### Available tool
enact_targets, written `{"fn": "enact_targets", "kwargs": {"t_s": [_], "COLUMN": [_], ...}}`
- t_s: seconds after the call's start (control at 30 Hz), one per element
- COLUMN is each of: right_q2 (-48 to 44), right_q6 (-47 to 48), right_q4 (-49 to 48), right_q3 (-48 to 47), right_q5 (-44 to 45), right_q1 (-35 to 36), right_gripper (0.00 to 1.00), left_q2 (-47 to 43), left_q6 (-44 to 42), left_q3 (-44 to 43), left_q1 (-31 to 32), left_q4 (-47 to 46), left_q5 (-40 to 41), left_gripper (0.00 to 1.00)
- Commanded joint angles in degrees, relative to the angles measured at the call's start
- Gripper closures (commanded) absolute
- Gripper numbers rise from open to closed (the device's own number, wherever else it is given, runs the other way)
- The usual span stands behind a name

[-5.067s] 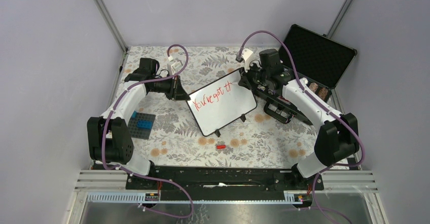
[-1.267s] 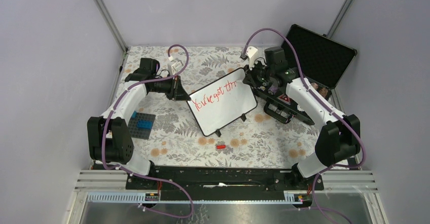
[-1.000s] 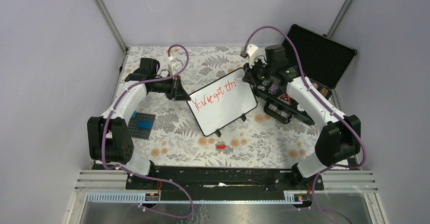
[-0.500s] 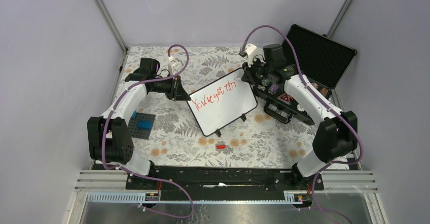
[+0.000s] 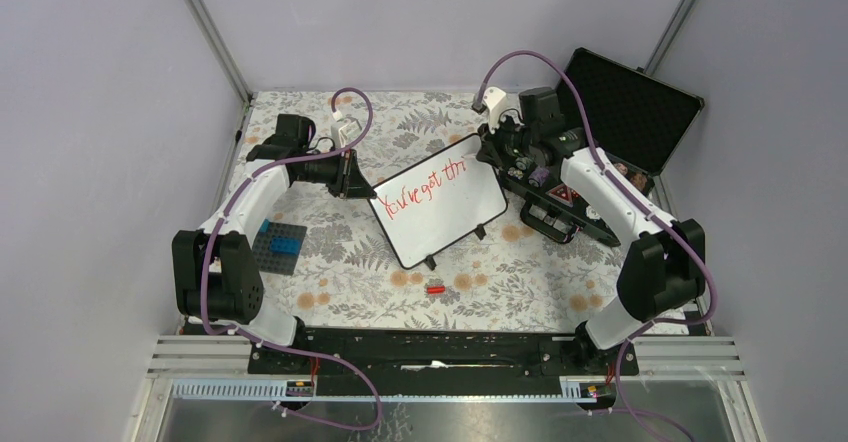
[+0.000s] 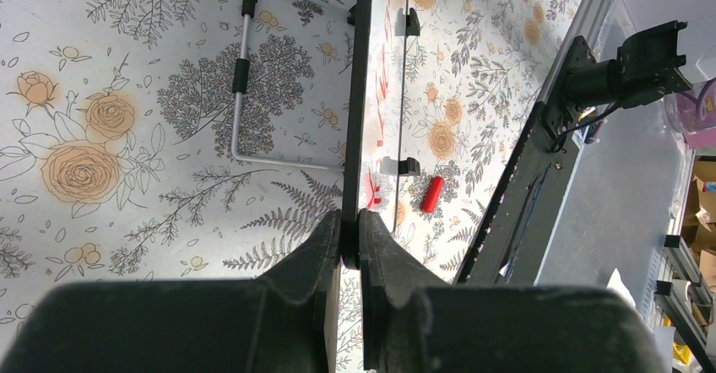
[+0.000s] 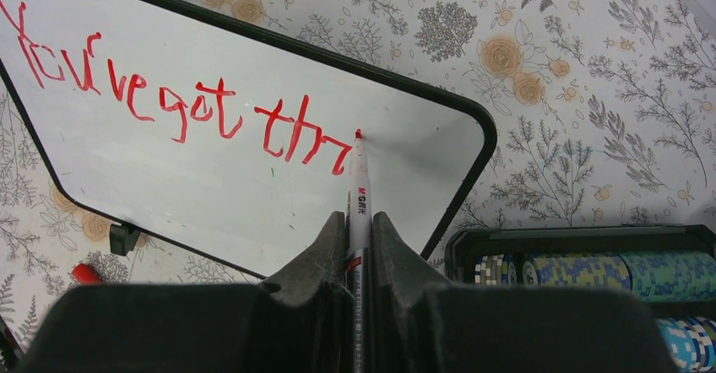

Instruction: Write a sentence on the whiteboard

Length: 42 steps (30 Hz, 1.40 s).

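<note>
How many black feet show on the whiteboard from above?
2, both on the near edge of the whiteboard: the left foot and the right foot. Others may be hidden.

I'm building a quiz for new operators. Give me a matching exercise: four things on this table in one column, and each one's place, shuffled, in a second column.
Things:
1. marker
2. whiteboard
3. red cap
4. chips

Places:
A. edge clamped between the left fingers
B. loose on the cloth, apart from the board
C. in the black tray
D. between the right fingers, tip at the end of the writing

Pairs: 1-D, 2-A, 3-B, 4-C
</note>
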<state>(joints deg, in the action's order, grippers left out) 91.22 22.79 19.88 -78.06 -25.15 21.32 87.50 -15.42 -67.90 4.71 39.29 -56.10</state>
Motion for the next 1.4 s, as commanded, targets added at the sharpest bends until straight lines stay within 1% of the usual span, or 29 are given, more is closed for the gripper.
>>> {"fn": "enact_targets", "kwargs": {"t_s": [0.0,0.23,0.6,0.83,1.37], "right_q2": [-3.74,-5.65,-3.54,-3.83,-3.85], "right_q6": [1.10,-0.25,-0.20,0.24,-0.02], "right_q4": [-0.89,-1.90,-1.96,-1.60,-1.66], "right_q3": [0.98,1.76,1.16,2.59,3.32], "right_q5": [-0.10,-0.81,0.92,-1.07,-1.64], "right_q1": [-0.31,-1.35,-2.16,-2.08,-2.07], "right_gripper": [1.00,1.00,1.00,1.00,1.00], "left_q2": [0.77,0.29,0.34,0.40,0.68], "left_q6": [-2.07,-2.06,-2.11,-2.16,-1.88], "left_q3": [-1.11,-0.98,-1.03,-1.15,-1.38], "left_q1": [0.65,0.63,0.59,0.65,0.72], "left_q4": [-2.05,-2.11,-2.06,-2.09,-2.02], "left_q5": [2.95,2.94,2.87,2.83,2.92], "left_gripper": [1.00,1.00,1.00,1.00,1.00]}}
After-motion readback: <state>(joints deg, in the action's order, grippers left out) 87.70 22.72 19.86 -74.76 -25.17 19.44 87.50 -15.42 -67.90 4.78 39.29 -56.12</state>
